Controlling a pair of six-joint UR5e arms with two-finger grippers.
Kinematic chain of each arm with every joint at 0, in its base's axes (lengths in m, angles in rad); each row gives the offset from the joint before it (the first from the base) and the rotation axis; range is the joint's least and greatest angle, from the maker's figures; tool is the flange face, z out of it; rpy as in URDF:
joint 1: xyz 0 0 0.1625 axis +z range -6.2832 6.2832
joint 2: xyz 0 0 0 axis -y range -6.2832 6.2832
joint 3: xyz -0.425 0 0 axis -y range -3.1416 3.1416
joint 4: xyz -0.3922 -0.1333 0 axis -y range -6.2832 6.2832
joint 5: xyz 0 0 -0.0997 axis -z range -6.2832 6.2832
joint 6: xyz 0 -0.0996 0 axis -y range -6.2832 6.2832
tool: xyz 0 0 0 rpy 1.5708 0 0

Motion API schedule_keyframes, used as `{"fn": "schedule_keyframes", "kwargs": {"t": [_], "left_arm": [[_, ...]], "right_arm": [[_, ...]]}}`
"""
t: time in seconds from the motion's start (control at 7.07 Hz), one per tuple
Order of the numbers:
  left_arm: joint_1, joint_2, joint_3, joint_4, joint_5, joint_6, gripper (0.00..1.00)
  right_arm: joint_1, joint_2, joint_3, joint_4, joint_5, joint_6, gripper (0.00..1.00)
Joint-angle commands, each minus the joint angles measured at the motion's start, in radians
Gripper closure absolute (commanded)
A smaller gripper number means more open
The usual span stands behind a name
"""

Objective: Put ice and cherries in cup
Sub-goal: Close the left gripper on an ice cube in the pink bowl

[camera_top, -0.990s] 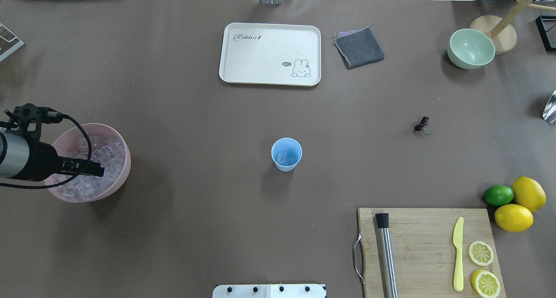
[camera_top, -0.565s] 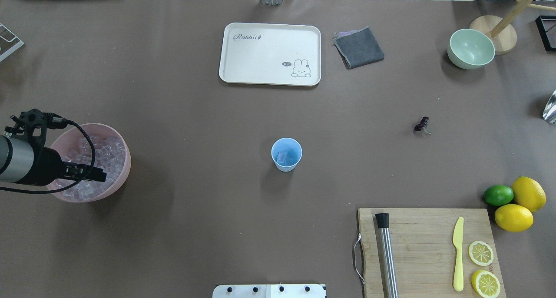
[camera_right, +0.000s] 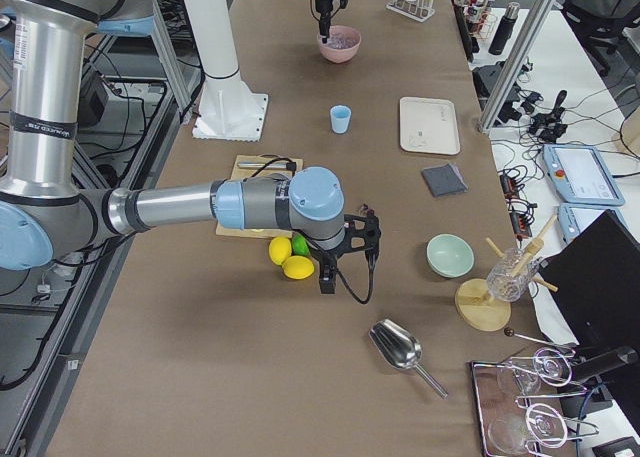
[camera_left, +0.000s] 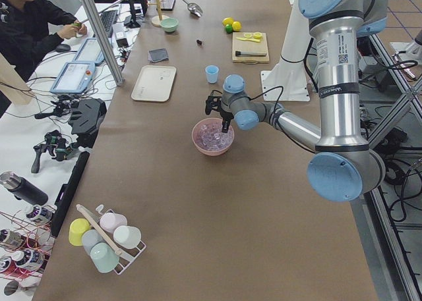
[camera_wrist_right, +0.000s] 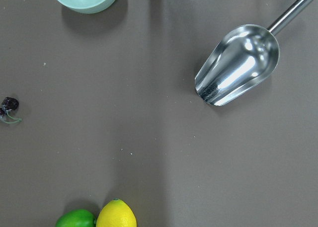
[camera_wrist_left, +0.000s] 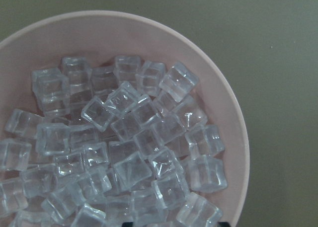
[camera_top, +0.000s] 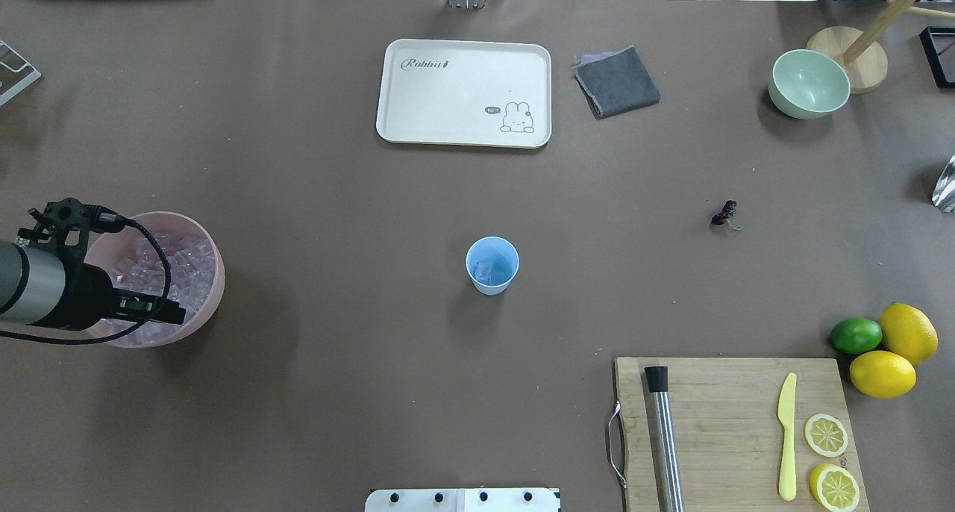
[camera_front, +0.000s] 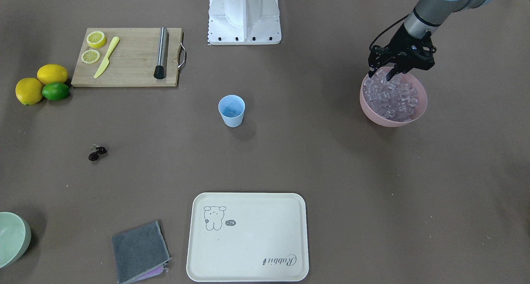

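Observation:
The light blue cup stands upright mid-table with a few ice cubes in it; it also shows in the front view. The pink bowl at the robot's left is full of ice, which the left wrist view shows close up. My left gripper hangs partly open and empty just above the ice near the bowl's rim, also in the front view. The cherries lie on the table to the right, apart from the cup. My right gripper hovers near the lemons; it is open and empty.
A cream tray, a grey cloth and a pale green bowl sit at the far side. A cutting board holds a muddler, a yellow knife and lemon slices. Lemons and a lime lie beside it. A metal scoop lies at the right end.
My left gripper has shifted a little toward the robot over the pink bowl, closing partway. The cup and cherries have not moved.

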Motion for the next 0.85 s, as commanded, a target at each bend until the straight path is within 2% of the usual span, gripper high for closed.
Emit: {"fn": "schedule_keyframes", "kwargs": {"t": [0.0,0.71], "left_arm": [[-0.008,0.045,-0.014,-0.001,-0.001,0.044,0.37],[-0.010,0.052,-0.012,-0.001,0.001,0.062,0.37]], "right_arm": [[0.000,0.000,0.004,0.000,0.000,0.000,0.00],[0.000,0.000,0.008,0.000,-0.001,0.000,0.00]]}}
